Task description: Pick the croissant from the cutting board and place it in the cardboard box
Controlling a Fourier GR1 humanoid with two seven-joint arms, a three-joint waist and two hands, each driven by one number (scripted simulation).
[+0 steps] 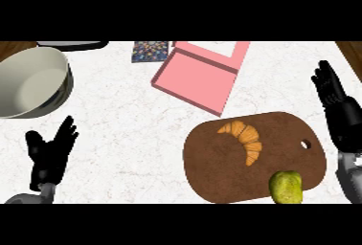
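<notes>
- Croissant [244,138]: you are looking at it lying on the upper middle of the cutting board, curved, with nothing touching it.
- Cutting board [226,177]: dark brown and rounded, it is sitting at lower right of the counter, with a small hole near its right edge.
- Green fruit [286,187]: it is resting on the board's lower edge, below and to the right of the croissant, apart from it.
- Box [198,79]: pink, open, flap raised at the back; it is standing just above the board's upper left corner, turned at an angle.
- Patterned packet [149,51]: it is lying just left of the box, at the top edge.
- Bowl [35,81]: large and pale, it is occupying the upper left, well apart from the board.
- Right hand [336,103]: fingers straight and spread, it is hovering right of the board, holding nothing.
- Left hand [51,148]: fingers spread, it is resting at lower left, below the bowl, holding nothing.
- Counter [120,129]: white marbled surface; nothing is lying between the croissant and the box.
</notes>
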